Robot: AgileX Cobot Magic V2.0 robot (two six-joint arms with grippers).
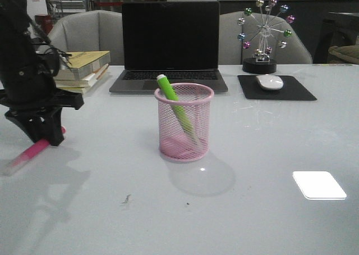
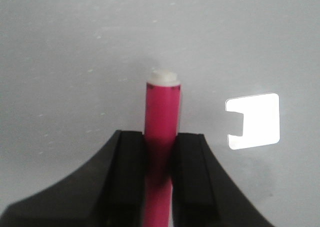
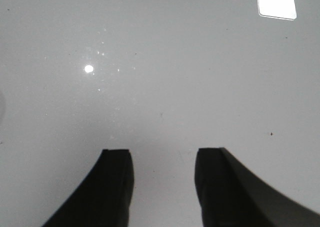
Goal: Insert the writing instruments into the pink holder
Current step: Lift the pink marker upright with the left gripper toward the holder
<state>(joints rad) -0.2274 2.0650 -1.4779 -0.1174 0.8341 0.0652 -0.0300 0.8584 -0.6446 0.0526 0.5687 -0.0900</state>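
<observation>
Pink marker (image 1: 31,151) is held just off the white table (image 1: 252,154), left side, well apart from the pink holder (image 1: 184,122) at centre. Left gripper (image 2: 161,174) holds it, fingers (image 2: 127,172) either side of the barrel, clamped on the mid-body; pale cap end (image 2: 163,77) sticks out past the tips. Marker should be light, rigid, smooth plastic, likely a bit slippery; a mid-barrel hold suits it, though it must tilt upright before dropping in. Green marker (image 1: 174,104) already leans inside the holder. Left arm reaches low, wrist pitched down at the table. Right gripper (image 3: 162,179) hangs over bare table, jaws wide apart, nothing between.
</observation>
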